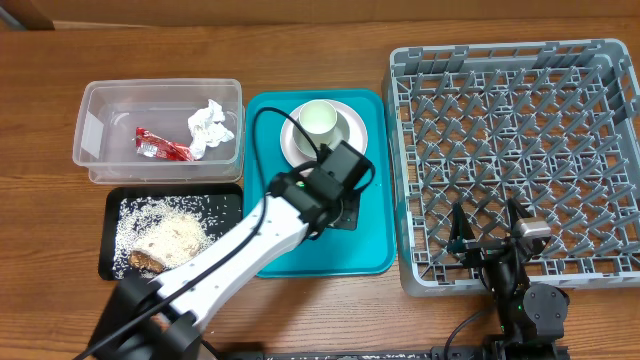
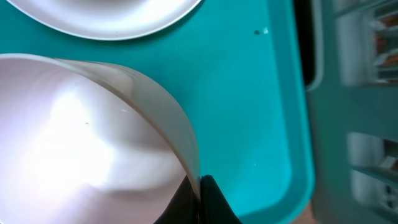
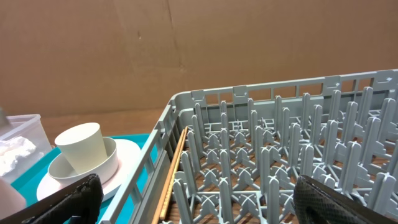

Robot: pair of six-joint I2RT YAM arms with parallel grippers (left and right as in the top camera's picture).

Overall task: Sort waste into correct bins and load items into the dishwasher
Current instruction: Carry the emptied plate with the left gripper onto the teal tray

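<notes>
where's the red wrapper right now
In the overhead view, the red foil wrapper lies inside the clear plastic bin at the upper left, just left of the crumpled white tissue.

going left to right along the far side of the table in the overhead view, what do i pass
clear bin → teal tray → grey dish rack. I left out the black tray because it overlaps the bin left to right.
</notes>
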